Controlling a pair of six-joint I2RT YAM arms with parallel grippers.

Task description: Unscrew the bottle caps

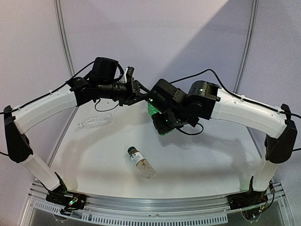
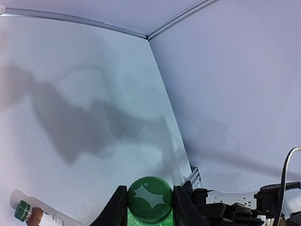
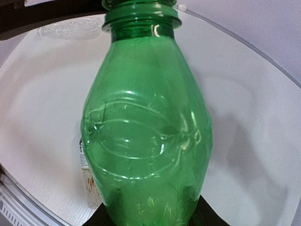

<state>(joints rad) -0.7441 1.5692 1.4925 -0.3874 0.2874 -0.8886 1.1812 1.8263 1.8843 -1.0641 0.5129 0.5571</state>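
Observation:
The green bottle [image 1: 152, 112] is held above the table between the two arms. My right gripper [image 1: 164, 123] is shut on its body; in the right wrist view the green bottle [image 3: 146, 127] fills the frame, with my right gripper [image 3: 151, 220] clamped round its lower part. My left gripper [image 1: 144, 96] is shut on its dark green cap [image 2: 150, 197], one finger against each side, as the left gripper [image 2: 150, 207] shows in its own view. A clear ribbed bottle [image 1: 96, 121] lies at the left. A labelled bottle [image 1: 142, 163] with a dark green cap [image 1: 132, 151] lies in the middle.
The table's rounded edge rail [image 1: 155, 203] runs along the front by the arm bases. Walls stand close behind, with a corner rail [image 2: 175, 20]. The labelled bottle [image 2: 40, 217] lies below my left wrist, and the ribbed bottle [image 3: 70, 28] is to the left of the green one.

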